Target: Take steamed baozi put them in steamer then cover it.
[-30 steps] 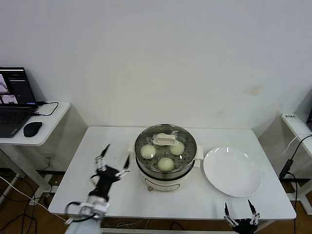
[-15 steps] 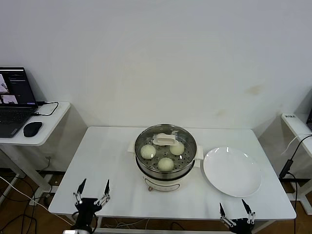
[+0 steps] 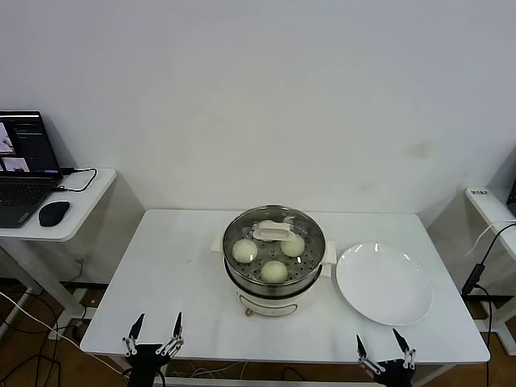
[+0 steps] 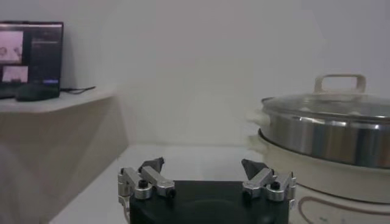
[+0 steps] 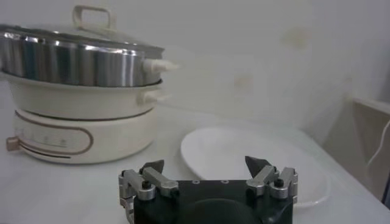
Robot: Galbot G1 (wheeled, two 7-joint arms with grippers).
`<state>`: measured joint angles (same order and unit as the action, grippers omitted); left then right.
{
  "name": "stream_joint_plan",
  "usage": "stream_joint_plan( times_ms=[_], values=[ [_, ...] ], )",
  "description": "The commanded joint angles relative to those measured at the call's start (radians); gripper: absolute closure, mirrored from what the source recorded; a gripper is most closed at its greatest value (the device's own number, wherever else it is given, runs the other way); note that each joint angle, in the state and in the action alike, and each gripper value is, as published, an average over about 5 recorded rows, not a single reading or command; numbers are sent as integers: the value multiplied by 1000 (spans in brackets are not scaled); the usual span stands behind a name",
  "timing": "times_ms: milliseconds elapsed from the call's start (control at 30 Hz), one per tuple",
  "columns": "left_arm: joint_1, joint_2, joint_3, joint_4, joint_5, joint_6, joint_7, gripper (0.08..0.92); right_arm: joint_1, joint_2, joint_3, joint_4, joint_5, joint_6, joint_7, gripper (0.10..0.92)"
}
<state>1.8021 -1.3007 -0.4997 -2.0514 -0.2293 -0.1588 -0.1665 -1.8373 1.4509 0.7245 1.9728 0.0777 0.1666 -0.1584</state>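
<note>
A plain white wall (image 3: pixel 266 97) is filling the back of the room. A white table (image 3: pixel 177 266) is standing against it — a side desk (image 3: pixel 76 205) is sitting off its left edge, carrying a glowing laptop (image 3: pixel 24 165) and a dark mouse (image 3: pixel 53 213). Cables (image 3: pixel 32 322) are trailing over the brown floor (image 3: pixel 16 355).

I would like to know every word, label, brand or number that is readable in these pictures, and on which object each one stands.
No text can be read anywhere.
Laptop screen: shows windows with lines of writing, too small to read.
Steamer base: a thin outlined panel with tiny marks, too blurred to read.
Small tag on the side table at the right edge: dark marks, illegible.
Cover, white plate: no markings visible.
</note>
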Motion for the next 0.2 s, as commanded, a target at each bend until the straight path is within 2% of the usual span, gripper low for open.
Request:
stream_joint_plan(
  times_ms=[33, 200],
  values=[
    [19, -17, -8, 14, -12, -12, 3, 177, -2, -4, -10, 48, 30, -70, 14, 203],
    [17, -18, -7, 21, -6, -12, 6, 177, 1, 4, -16, 63, 34, -99, 23, 203]
  ],
)
